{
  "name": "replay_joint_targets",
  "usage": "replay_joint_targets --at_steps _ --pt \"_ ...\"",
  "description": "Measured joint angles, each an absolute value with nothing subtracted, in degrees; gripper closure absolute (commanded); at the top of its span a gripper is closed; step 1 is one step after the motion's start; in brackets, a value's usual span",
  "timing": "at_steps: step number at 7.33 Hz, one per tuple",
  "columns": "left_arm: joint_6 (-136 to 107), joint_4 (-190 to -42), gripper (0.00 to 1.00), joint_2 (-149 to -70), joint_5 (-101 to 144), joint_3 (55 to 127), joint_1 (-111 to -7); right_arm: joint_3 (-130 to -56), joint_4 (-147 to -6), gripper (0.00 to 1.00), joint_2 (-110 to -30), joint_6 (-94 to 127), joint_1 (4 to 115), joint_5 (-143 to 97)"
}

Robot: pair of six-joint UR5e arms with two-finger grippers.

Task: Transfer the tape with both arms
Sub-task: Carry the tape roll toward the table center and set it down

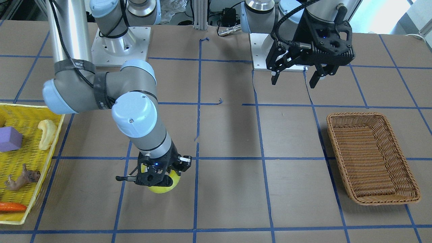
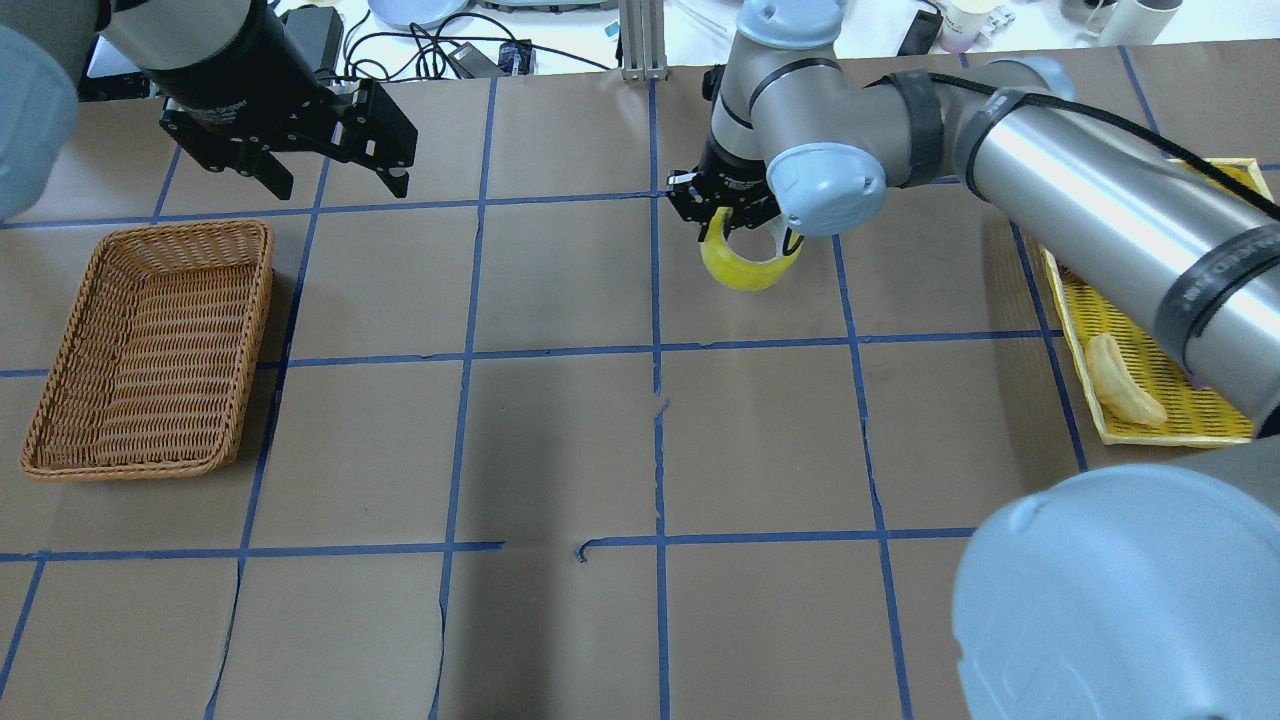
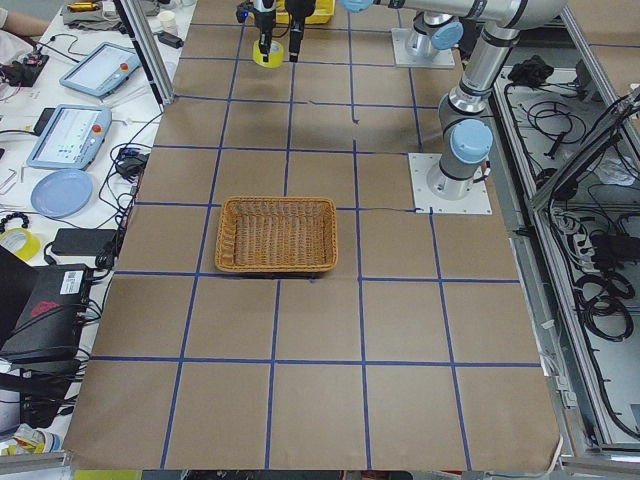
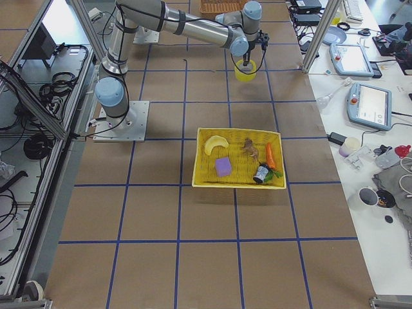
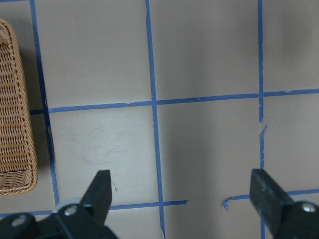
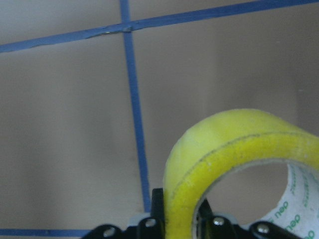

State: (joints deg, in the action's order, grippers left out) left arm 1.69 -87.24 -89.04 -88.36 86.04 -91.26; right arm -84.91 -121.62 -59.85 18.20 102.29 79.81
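The yellow-green tape [image 2: 745, 268] is in the air above the far middle of the table, held by its wall. My right gripper [image 2: 738, 222] is shut on it from above. In the front-facing view the tape [image 1: 164, 187] shows under the right gripper [image 1: 158, 178]. In the right wrist view the tape [image 6: 234, 154] fills the lower right. It does not touch the table. My left gripper [image 2: 330, 185] hangs open and empty above the table, well to the left of the tape. Its fingers [image 5: 99, 191] stand wide apart in the left wrist view.
A brown wicker basket [image 2: 190, 226] lies on the left side, just in front of the left gripper; it also shows in the front-facing view [image 1: 354, 114]. A yellow tray [image 1: 23, 158] with several toys lies on the right side under the right arm [image 2: 1100, 190].
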Motion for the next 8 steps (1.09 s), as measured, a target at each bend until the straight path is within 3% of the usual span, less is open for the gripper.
replay_joint_targets --at_steps 3,5,8 --pt "2.1 -87.2 0.0 -89.0 -88.5 86.0 -91.1 -81.9 -131.5 0.99 -53.1 18.9 103.5 74.1" --pt "2.3 -87.3 0.0 -88.9 -88.7 86.0 -91.1 -81.2 -133.2 0.01 -51.2 19.1 103.6 72.4" --pt "2.3 -87.4 0.0 -88.9 -88.9 85.8 -90.9 -81.0 -132.6 0.0 -51.8 19.6 103.6 71.4"
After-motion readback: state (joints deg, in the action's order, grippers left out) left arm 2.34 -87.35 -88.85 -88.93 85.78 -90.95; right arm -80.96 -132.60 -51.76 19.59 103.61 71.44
